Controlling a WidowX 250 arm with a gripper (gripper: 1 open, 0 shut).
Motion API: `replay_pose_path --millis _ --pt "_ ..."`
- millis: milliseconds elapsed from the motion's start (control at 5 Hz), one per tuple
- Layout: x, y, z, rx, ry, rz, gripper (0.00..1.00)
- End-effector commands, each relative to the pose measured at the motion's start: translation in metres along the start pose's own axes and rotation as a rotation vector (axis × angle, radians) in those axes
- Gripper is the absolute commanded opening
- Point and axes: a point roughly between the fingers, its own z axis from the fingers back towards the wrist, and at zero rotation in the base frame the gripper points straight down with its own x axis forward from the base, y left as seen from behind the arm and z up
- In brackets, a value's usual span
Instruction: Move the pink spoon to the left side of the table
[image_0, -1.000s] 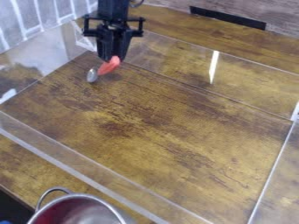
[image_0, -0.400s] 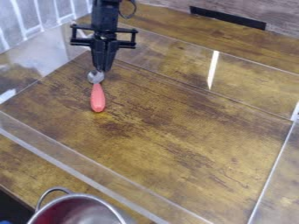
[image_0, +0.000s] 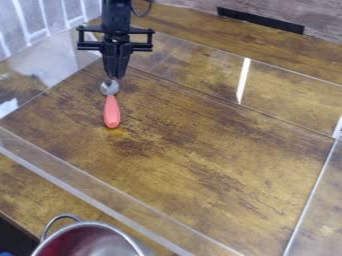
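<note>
Nearest us, the steel bowl (image_0: 91, 243) sits outside the clear wall (image_0: 100, 205). Past that wall, on the table (image_0: 201, 150), the spoon (image_0: 112, 112) lies toward the picture's left, its pink handle pointing our way and its metal end away from us, just below the gripper (image_0: 115, 77). We see a real change from a second ago: the handle was up by the fingers then, with the metal end off to the left; now the spoon has swung round and the handle lies clear of them. Beyond it, the fingers are clenched together, and they pinch nothing. For the task, we judge the spoon is near the picture's left side already; if that is the side meant, what remains is a small shift or a retreat.
</note>
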Motion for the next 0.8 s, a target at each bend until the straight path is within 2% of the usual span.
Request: replay_pose_path --millis 0,200,600 --pt "-0.004 -0.001 -0.001 -0.018 -0.02 -0.011 0.0" --pt "-0.012 -0.003 -0.019 -0.015 -0.008 -0.05 0.0" --pt "0.003 0.031 -0.004 0.007 -0.049 -0.444 0.0"
